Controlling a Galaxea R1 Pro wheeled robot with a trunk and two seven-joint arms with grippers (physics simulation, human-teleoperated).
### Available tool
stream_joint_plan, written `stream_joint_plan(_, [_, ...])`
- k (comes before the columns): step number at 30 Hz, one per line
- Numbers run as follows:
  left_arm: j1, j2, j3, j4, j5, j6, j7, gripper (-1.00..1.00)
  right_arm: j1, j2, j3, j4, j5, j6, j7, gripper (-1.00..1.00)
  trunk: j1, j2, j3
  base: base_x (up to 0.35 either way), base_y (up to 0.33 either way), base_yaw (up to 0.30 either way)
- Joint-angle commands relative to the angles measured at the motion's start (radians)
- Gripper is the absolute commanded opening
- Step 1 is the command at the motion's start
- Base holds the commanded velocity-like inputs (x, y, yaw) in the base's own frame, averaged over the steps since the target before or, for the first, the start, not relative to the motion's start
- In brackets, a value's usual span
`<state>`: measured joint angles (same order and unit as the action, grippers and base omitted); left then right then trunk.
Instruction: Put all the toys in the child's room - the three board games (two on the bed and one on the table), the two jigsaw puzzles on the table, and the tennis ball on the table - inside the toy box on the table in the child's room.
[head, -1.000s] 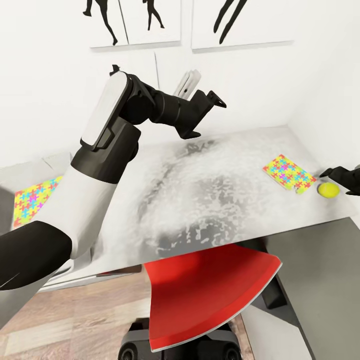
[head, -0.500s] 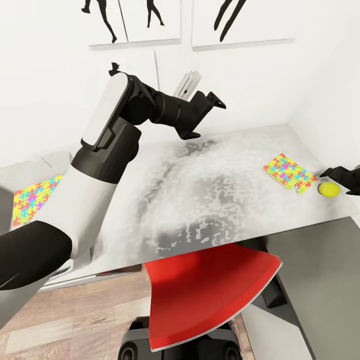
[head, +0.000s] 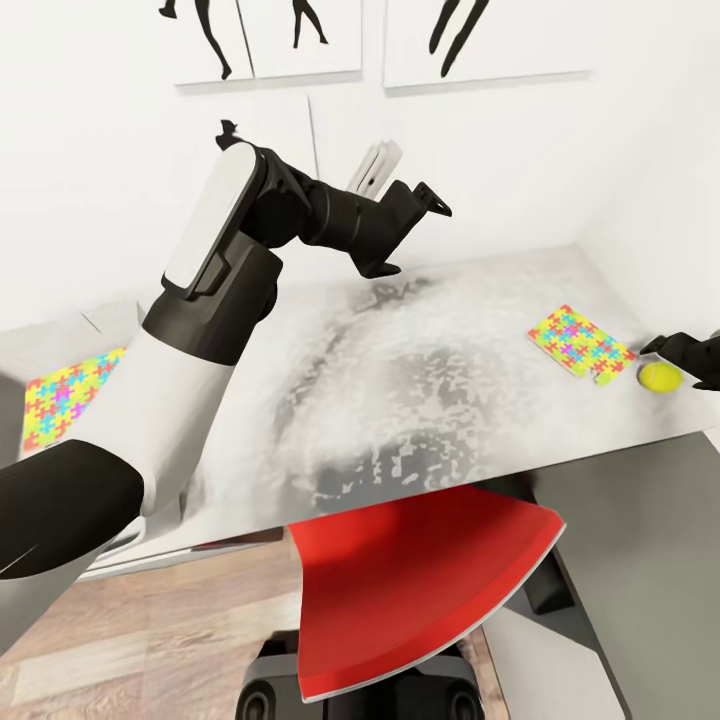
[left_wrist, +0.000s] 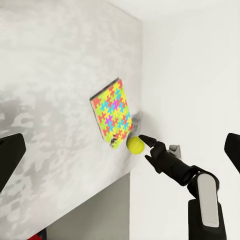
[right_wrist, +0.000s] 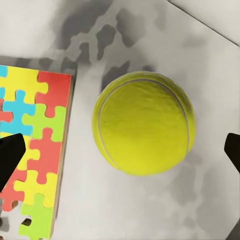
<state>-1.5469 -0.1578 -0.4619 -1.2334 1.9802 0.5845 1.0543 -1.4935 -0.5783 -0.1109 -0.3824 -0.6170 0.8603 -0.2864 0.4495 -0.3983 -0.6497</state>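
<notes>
My right gripper hung just over the tennis ball, fingers spread wide with the ball between them and neither tip touching it. Nothing was grasped yet. From the head view the ball sat near the right end of the table, close to the front edge, and my right gripper reached in from the side.

One jigsaw puzzle lay flat just beside the ball, on the side toward the middle of the table; whether they touched I could not tell. The second jigsaw puzzle lay far off to my left, in what I took to be the toy box, though my own arm hid most of it.

My left gripper was raised above the back of the table, jaws apart and holding nothing, its camera looking across at the ball.

The risk, as I judged it, was the ball itself. It was round and free on a smooth top, so if one fingertip met it before the other, it would roll, and the table edge was close. A finger coming down on the puzzle's edge could also catch and drag it. The red chair sat below that edge.
</notes>
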Motion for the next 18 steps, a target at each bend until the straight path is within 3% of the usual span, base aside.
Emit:
stream_joint_plan(1, [-0.001, 0.000, 0.001, 0.000, 0.005, 0.003, 0.007, 1.00, -0.001, 0.000, -0.003, -0.001, -0.010, 0.002, -0.010, 1.00, 0.001, -0.002, -0.002, 0.000, 0.000, 0.000])
stream_joint_plan(18, [-0.003, -0.002, -0.001, 0.010, 0.004, 0.004, 0.006, 1.00, -0.002, 0.001, -0.004, -0.002, -0.009, 0.002, -0.010, 1.00, 0.001, -0.002, -0.020, 0.000, 0.000, 0.000])
